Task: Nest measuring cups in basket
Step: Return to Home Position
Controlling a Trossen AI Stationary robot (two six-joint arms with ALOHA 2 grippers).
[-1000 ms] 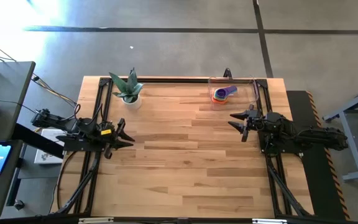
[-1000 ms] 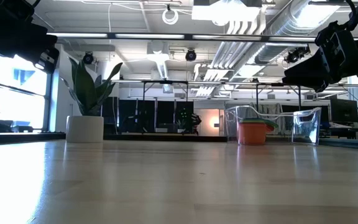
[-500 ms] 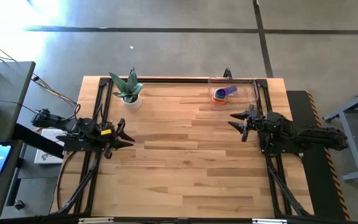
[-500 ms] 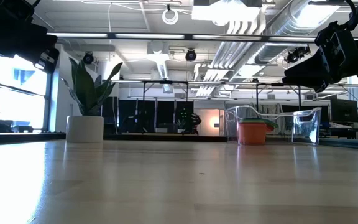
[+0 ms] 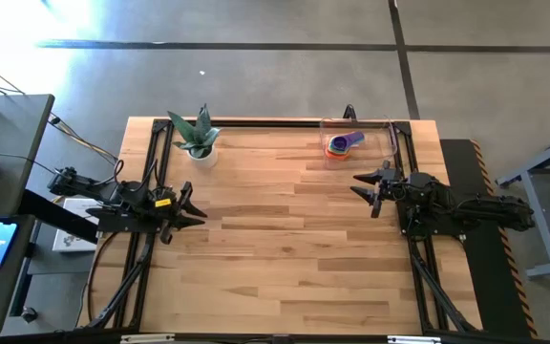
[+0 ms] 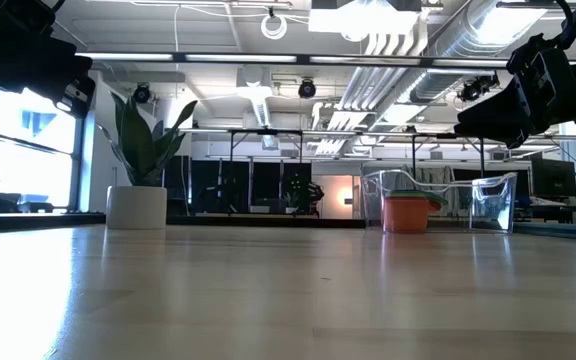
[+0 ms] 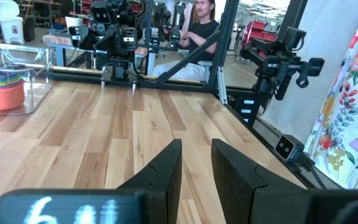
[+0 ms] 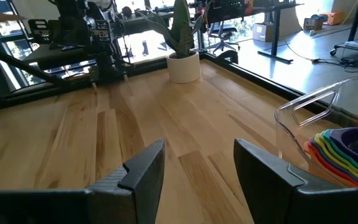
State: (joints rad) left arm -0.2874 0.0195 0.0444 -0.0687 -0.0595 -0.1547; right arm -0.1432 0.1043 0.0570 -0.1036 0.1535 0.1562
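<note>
The measuring cups point(image 5: 342, 144) sit stacked one inside another, orange at the bottom and purple on top, in the clear basket point(image 5: 387, 139) at the table's far right; the stack point(image 8: 340, 152) also shows in the right wrist view. My right gripper point(image 5: 365, 187) hovers open just near of the basket, pointing toward the table's left. My left gripper point(image 5: 191, 208) hovers open at the table's left edge, pointing right. Neither holds anything.
A green plant in a white pot point(image 5: 199, 143) stands at the far left of the table. A black frame rail point(image 5: 275, 122) runs along the far edge. Bare wood point(image 5: 275, 239) lies between the two arms. A person point(image 7: 197, 37) sits beyond the table.
</note>
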